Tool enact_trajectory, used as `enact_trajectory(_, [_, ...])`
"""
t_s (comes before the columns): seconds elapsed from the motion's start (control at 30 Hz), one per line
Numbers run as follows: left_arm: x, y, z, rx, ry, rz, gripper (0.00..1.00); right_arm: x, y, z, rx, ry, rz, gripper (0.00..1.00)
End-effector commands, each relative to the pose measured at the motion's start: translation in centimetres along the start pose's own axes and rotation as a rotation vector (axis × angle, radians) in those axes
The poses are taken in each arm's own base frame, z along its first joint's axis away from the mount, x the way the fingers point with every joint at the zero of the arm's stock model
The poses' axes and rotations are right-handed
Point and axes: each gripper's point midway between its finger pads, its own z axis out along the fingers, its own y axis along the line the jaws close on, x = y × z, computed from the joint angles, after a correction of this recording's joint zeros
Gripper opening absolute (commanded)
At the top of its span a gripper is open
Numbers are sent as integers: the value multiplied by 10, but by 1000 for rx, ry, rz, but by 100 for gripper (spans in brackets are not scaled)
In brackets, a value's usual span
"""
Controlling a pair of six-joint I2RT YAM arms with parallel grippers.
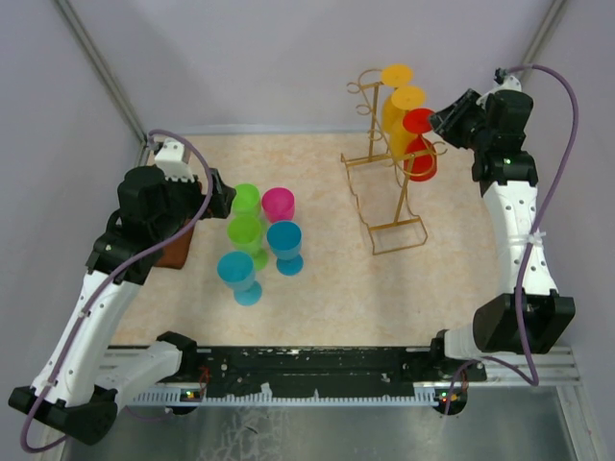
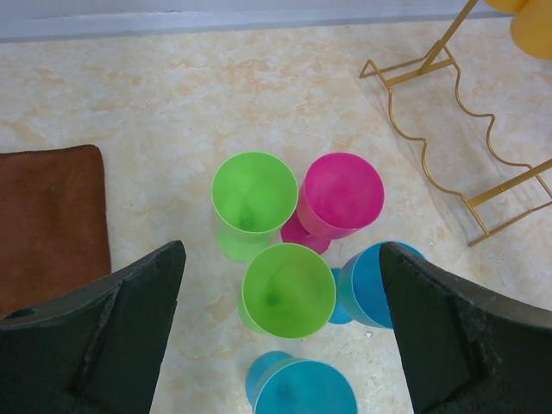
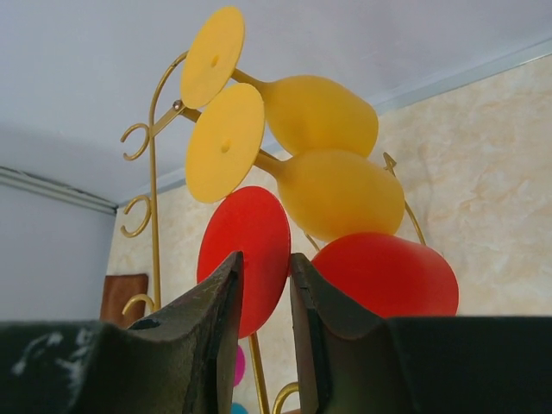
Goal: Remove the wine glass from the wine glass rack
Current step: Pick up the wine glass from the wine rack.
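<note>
While the right gripper (image 3: 266, 259) sits at the top of the wine glass rack (image 3: 154, 216), its two fingers stand close together with a narrow gap. The round foot of the red wine glass (image 3: 388, 276) shows through that gap. Whether the fingers actually pinch the foot or stem: cannot tell from the wrist view.

Red wine glass: hanging on the rack, foot toward the gripper, bowl tilted away and down. It is the lowest of three glasses seen there. Two yellow wine glasses (image 3: 341, 194) hang just above it at the same tilt, the lower yellow bowl touching or nearly touching the red one.

Rack: upright on the table (image 1: 317, 163), far right side in the top view, right arm reaching in from the right.

Left gripper (image 2: 280, 250): fingers spread wide, holding nothing, hovering over a tight cluster of standing glasses: two green glasses (image 2: 254, 194), one pink glass (image 2: 341, 194), two blue glasses (image 2: 375, 285). Brown cloth (image 2: 47, 224) lies on the table to the left of the cluster, well apart from the rack.
</note>
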Motion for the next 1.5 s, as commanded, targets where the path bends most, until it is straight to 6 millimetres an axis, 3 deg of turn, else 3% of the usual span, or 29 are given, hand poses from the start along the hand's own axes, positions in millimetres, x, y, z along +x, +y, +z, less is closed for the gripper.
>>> enact_trajectory(0.0, [-16, -2, -8, 11, -42, 13, 99, -11, 4, 5, -33, -36, -4, 28])
enact_trajectory(0.3, [-19, -2, -9, 9, -45, 16, 99, -6, 1, 8, -29, -25, 11, 29])
enact_trajectory(0.63, [-18, -2, -8, 8, -40, 9, 99, -18, 1, 1, 1, -67, -1, 13])
enact_trajectory(0.87, [-14, 0, -8, -3, -33, -2, 99, -26, 12, -7, -34, -93, -8, 0])
enact_trajectory(1.03, [-11, 1, -7, -13, -21, -8, 99, -34, 25, -12, -82, -113, 8, 0])
enact_trajectory(1.23, [-12, 0, -7, -5, -24, -11, 99, -37, 25, -15, -75, -127, 2, 0])
enact_trajectory(1.27, [-11, 0, -7, -4, -22, -13, 99, -35, 24, -15, -71, -120, 0, 2])
enact_trajectory(1.33, [-11, 0, -7, -2, -21, -13, 99, -31, 20, -14, -59, -106, -4, 21])
enact_trajectory(1.47, [-10, 0, -7, -3, -20, -11, 99, -26, 13, -12, -30, -91, -12, 29])
